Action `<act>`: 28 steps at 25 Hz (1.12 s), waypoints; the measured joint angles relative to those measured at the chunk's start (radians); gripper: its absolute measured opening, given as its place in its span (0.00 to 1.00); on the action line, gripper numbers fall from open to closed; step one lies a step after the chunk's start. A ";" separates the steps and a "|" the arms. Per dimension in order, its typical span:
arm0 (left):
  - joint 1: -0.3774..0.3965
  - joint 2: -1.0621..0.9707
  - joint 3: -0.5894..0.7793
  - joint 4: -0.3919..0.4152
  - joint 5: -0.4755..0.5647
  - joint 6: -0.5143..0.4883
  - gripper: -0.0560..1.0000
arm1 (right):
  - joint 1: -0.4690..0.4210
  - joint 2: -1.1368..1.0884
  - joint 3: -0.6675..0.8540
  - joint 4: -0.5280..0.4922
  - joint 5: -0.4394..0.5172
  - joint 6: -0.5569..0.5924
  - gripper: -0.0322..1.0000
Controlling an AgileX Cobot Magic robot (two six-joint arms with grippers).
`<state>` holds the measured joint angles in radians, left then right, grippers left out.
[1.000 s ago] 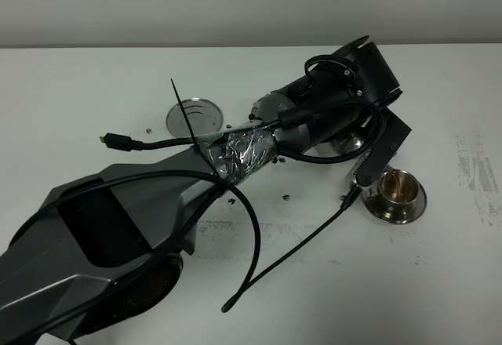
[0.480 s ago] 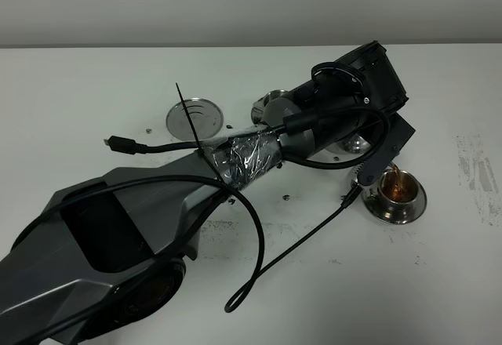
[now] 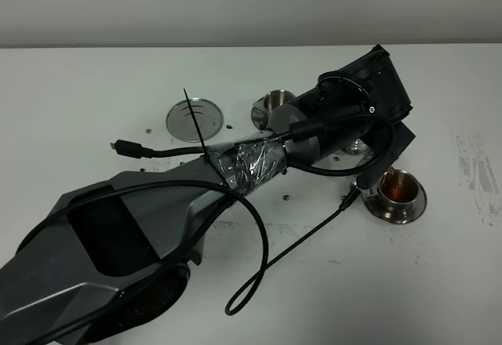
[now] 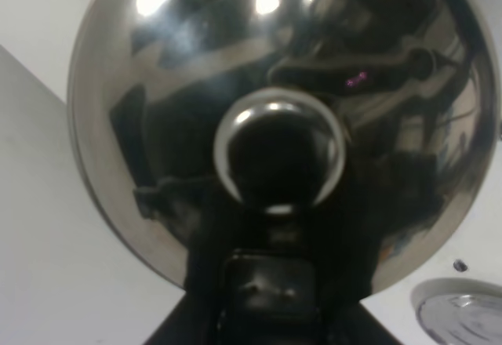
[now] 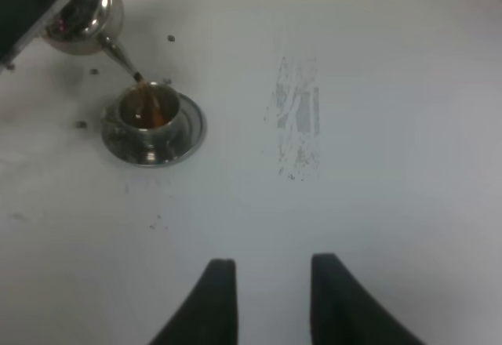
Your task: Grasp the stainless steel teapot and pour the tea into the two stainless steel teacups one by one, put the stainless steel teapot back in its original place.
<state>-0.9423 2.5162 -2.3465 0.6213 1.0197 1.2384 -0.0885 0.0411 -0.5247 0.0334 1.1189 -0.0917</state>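
Note:
My left gripper (image 4: 267, 282) is shut on the stainless steel teapot (image 4: 278, 110), whose shiny lid and knob fill the left wrist view. In the high view the left arm's wrist (image 3: 353, 102) reaches across to the right and hides most of the pot. In the right wrist view the teapot (image 5: 82, 12) is tilted and its spout (image 5: 118, 59) streams brown tea into a teacup (image 5: 147, 114) on its saucer (image 5: 184, 137). That teacup (image 3: 396, 190) holds tea. The second teacup (image 3: 276, 100) stands behind the arm. The flat ringed saucer (image 3: 192, 118) is bare. My right gripper (image 5: 271, 298) is open and empty.
A loose black cable (image 3: 259, 274) loops over the table in front of the left arm. Small dark specks (image 3: 287, 197) lie near the cups. A scuffed patch (image 5: 298, 118) marks the table to the right of the filled cup.
The left wrist has stayed nearly in place and tipped the teapot more. Tea now fills the right cup. The second cup behind the arm has come into view.

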 joint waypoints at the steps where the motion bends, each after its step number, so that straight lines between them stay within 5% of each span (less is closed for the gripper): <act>1: -0.004 0.000 0.000 0.004 0.001 0.000 0.23 | 0.000 0.000 0.000 0.000 0.000 0.000 0.25; 28: -0.044 0.015 0.000 0.088 0.001 0.000 0.23 | 0.000 0.000 0.000 0.000 0.000 0.000 0.25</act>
<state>-0.9862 2.5312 -2.3465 0.7090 1.0205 1.2384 -0.0885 0.0411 -0.5247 0.0334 1.1189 -0.0919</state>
